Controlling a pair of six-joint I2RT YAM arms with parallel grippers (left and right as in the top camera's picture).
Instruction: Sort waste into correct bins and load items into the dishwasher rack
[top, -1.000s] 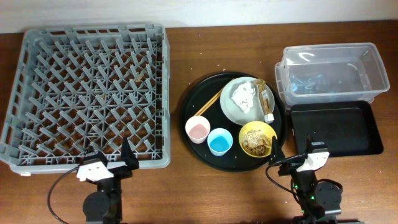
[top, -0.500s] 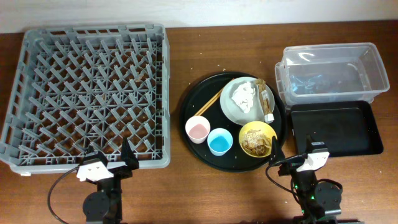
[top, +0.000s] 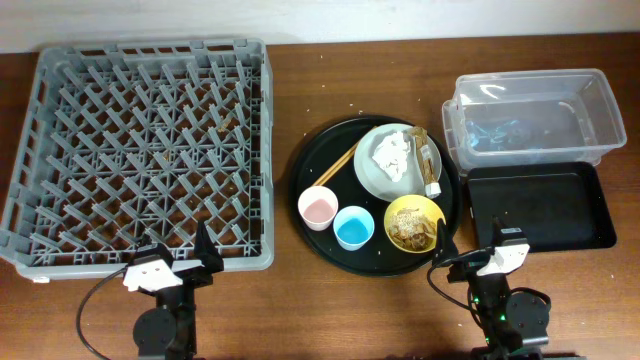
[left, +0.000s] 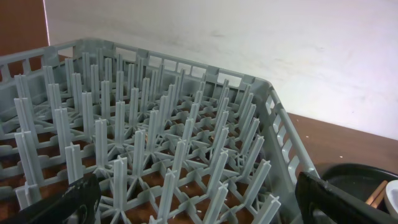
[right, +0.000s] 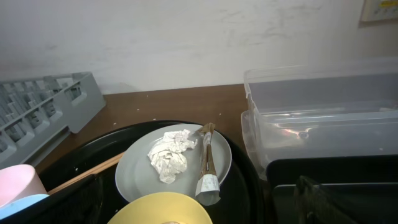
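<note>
Your left fingers (left: 336, 200) are wide apart and empty, only the tips showing, near the rack (left: 155, 143). Your right fingers (right: 314, 202) are dark blurs, apart, empty. The napkin (right: 168, 155) lies on the plate (right: 134, 177); the bowl (right: 165, 210) is cut off.

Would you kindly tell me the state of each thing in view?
Rack: empty.
Plate: carrying napkin and wrapper.
Bowl: holding scraps.
Pink cup: upright, empty.
Blue cup: upright, empty.
Chopsticks: lying on round tray.
Tub: open.
Rectangular tray: empty.
Left gripper: open, empty.
Right gripper: open, empty.
</note>
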